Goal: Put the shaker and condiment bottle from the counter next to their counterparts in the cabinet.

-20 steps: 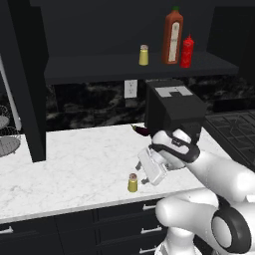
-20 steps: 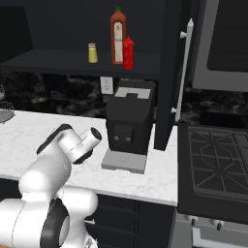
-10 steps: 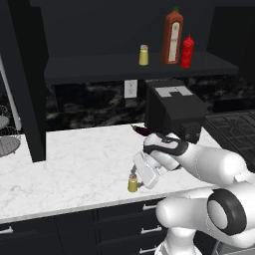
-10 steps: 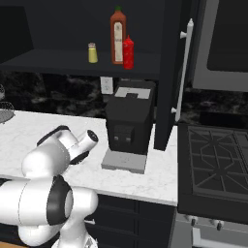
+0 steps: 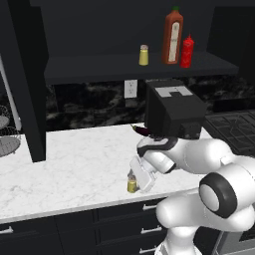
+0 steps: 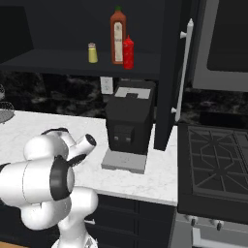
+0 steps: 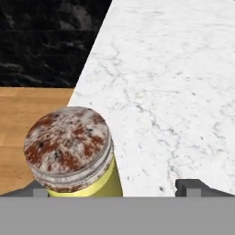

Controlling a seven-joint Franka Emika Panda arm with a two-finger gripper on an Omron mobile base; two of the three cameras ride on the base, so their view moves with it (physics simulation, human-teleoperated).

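Observation:
The tiny yellow shaker [image 5: 131, 187] with a brownish-grey cap stands near the front edge of the marble counter [image 5: 74, 169]. My gripper [image 5: 134, 178] hangs low over it, open. In the hand view the shaker [image 7: 69, 149] stands between the two finger tips of the gripper [image 7: 112, 190], close to the left one. The all-red condiment bottle [image 5: 187, 51] stands on the cabinet shelf [image 5: 99, 67], right beside the tall orange-red bottle [image 5: 173, 36]. The tan-capped yellow shaker [image 5: 144, 55] is a little to their left. From the right base view the same three read as shaker [image 6: 92, 53], tall bottle [image 6: 117, 36] and red bottle [image 6: 128, 52].
A black coffee machine [image 5: 172, 107] stands on the counter just behind my arm. A stove [image 6: 213, 164] lies to the right, a wire rack [image 5: 7, 144] at the far left. Past the counter's front edge is wooden floor [image 7: 27, 114].
My hand has moved down and left toward the shaker and now straddles it. The shaker and the things on the shelf have not moved.

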